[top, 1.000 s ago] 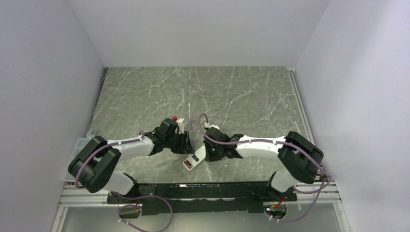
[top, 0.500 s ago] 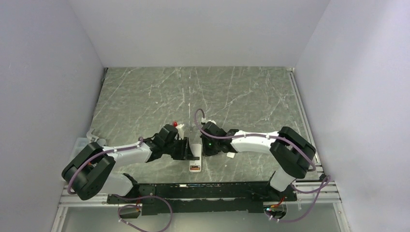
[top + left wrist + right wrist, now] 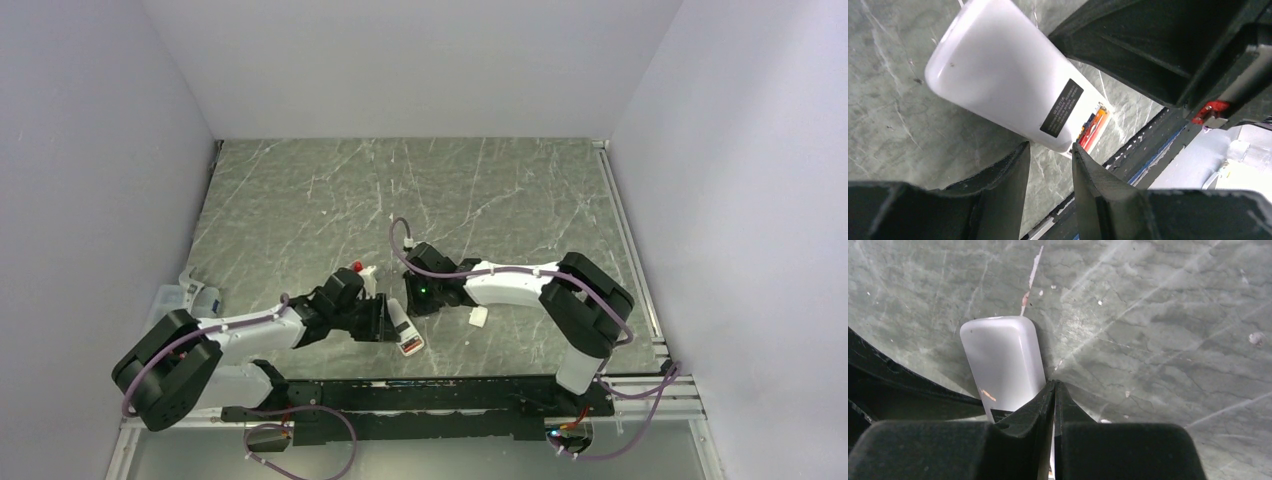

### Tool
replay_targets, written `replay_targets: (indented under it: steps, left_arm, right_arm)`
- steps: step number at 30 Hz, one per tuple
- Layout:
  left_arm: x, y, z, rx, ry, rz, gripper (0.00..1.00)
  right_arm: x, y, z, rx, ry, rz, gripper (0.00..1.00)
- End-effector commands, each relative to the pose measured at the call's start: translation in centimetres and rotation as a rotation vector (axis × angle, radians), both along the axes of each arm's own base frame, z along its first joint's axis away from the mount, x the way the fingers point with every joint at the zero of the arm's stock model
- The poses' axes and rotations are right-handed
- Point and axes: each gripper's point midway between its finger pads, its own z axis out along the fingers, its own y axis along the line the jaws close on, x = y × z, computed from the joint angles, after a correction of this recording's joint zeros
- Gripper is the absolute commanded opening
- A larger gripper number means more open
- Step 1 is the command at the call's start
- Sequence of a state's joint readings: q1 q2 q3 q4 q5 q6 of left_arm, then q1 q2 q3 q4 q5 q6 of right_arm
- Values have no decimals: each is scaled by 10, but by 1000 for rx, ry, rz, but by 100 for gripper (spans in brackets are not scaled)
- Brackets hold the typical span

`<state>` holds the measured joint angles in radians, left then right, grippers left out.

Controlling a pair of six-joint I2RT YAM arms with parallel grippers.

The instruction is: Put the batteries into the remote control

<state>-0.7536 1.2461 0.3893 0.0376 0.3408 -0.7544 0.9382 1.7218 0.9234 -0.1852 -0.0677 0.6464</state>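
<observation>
White-linked, black-jointed arms [image 3: 250, 328] carry looping purple cables [image 3: 392, 235].

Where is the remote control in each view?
Top external: remote control just below the picture's centre.
Left wrist: remote control in the upper middle, white back showing.
Right wrist: remote control left of centre.
Shared landmark: the grey marbled table under it.

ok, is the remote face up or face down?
Face down: the remote shows its white back and dark label; no buttons visible.
</observation>
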Motion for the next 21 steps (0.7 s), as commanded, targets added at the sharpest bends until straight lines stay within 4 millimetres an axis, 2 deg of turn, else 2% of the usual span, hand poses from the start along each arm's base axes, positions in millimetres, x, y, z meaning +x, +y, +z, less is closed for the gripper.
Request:
replay_targets:
  steps: [1,7,16,21]
  left_arm:
    - [-3,-1,6,-29,-7,20,42]
    - [-8,-3,13,-58,-6,26,42]
    - [-14,11,21,-33,-22,51,44]
    - [-17,20,32,-29,-43,69,46]
  right_arm:
    - [-4,-4,-16,-52,31,33,7]
    - [-4,8,-17,-38,53,66,8]
    - [-5,23,-15,-45,60,112,8]
    - [4,21,0,-63,13,107,13]
